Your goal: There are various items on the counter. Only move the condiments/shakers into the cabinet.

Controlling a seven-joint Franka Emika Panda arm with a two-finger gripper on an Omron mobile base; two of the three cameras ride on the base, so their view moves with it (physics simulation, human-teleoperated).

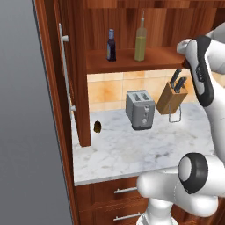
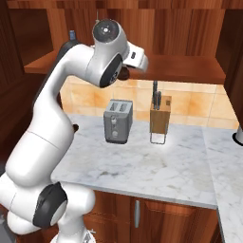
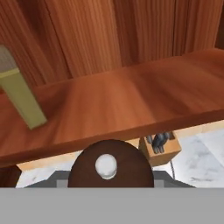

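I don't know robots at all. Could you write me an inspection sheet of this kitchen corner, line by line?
Surface: marble counter, nothing spilled.
Job's things: dark bottle and oil bottle stand upright and apart on the cabinet shelf; pepper mill is held at the shelf's front edge, not yet set down.
Clutter: toaster, knife block and a small brown lump on the counter.
Grippers: pincer closed around the pepper mill.
Cables: nothing seen.
Surroundings: cabinet door open, tan wall tiles, drawers below the counter.
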